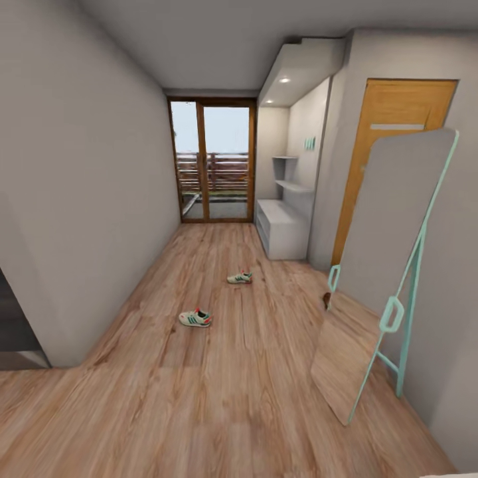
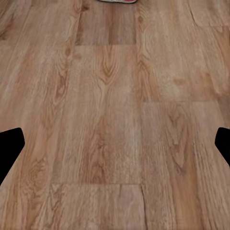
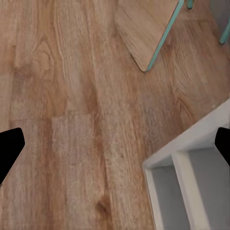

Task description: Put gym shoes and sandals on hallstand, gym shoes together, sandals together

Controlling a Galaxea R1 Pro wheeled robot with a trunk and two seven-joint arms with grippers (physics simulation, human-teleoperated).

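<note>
Nearest the head camera, one gym shoe (image 1: pixel 195 318) lies on the corridor floor (image 1: pixel 219 392) at about 11 o'clock, its long axis left-right. Second gym shoe (image 1: pixel 239 278) lies farther, near 12 o'clock, also crosswise. Hallstand (image 1: pixel 284 229) stands at 1 o'clock; its upper shelves look empty. Left tool (image 2: pixel 115 143) and right tool (image 3: pixel 115 143) are both spread, holding nothing.

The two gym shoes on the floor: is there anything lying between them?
No. In the head view, only bare corridor floor lies between the nearer gym shoe and the farther gym shoe; they lie well apart.
</note>
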